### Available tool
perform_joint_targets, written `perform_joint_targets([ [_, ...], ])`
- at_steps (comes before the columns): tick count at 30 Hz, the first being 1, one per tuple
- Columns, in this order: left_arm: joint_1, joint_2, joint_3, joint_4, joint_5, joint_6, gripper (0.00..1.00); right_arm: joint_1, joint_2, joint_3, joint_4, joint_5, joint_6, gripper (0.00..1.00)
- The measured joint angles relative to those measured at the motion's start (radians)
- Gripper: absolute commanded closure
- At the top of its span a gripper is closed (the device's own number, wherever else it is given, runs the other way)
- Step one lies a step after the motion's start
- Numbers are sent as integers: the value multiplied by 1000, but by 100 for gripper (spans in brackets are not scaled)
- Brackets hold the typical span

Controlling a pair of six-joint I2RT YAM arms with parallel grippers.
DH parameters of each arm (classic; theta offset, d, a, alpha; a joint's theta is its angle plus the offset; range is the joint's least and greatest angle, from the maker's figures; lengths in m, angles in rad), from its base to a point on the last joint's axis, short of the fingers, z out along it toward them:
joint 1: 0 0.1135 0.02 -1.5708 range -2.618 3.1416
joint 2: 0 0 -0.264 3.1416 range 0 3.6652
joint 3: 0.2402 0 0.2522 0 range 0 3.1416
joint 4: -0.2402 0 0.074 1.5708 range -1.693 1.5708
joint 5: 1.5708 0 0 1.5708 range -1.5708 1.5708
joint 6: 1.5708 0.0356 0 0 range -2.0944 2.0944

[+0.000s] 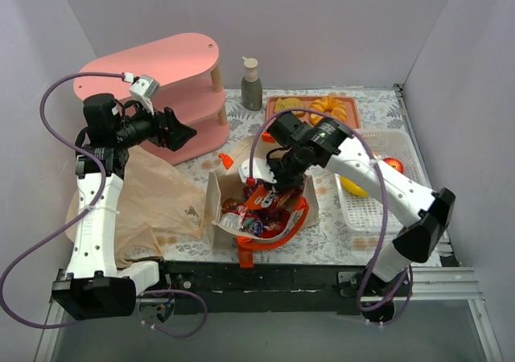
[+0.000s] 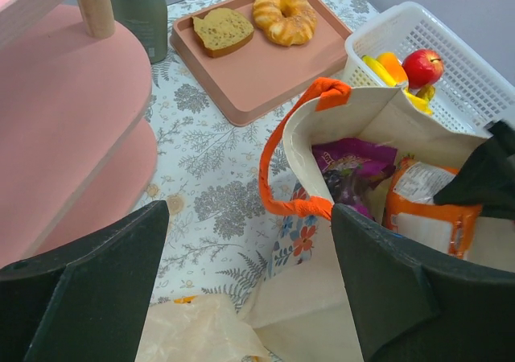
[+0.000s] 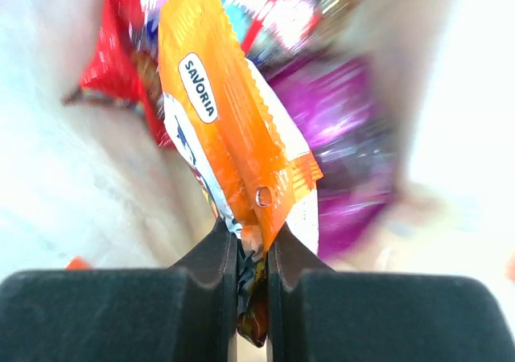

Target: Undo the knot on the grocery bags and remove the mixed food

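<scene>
The cream canvas tote (image 1: 216, 203) with orange handles (image 2: 278, 149) stands open mid-table, holding several shiny snack packets. My right gripper (image 3: 252, 253) is shut on the lower edge of an orange snack packet (image 3: 233, 129), inside the tote's mouth (image 1: 269, 177). A purple packet (image 3: 338, 129) and a red one (image 3: 113, 72) lie blurred below it. The tan plastic bag (image 1: 153, 201) lies flat at the left. My left gripper (image 2: 249, 290) is open and empty, raised left of the tote by the pink shelf (image 1: 181, 133).
A pink tray (image 2: 265, 80) at the back holds a bread slice (image 2: 223, 30) and a pastry (image 2: 283, 14). The white mesh basket (image 1: 378, 209) at right holds an apple (image 2: 422, 64) and yellow fruit. A grey pump bottle (image 1: 252, 84) and pink three-tier shelf (image 1: 161, 64) stand behind.
</scene>
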Motion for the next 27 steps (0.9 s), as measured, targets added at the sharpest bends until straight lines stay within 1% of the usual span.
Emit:
perform_joint_targets([
  [6,0,28,1,0,18,0,18,-20,-140,26,36,-92,-24,99],
  [9,0,37,6,0,35,0,18,-34,-162,32,40,-126,-13,99],
  [11,0,37,6,0,55,1,17,-72,-160,51,71,-159,39,99],
  [13,0,37,7,2,82,0,16,-141,-159,74,153,-188,151,99],
  [18,0,42,18,39,150,-28,12,-319,-145,119,440,-211,446,99],
  [22,-13,86,82,94,196,-68,9,-370,-79,195,591,-253,624,99],
  [23,-19,99,96,104,200,-74,5,-372,-66,202,620,-269,653,99],
  [27,-69,178,189,135,197,-94,4,-375,-27,201,711,-355,776,99],
])
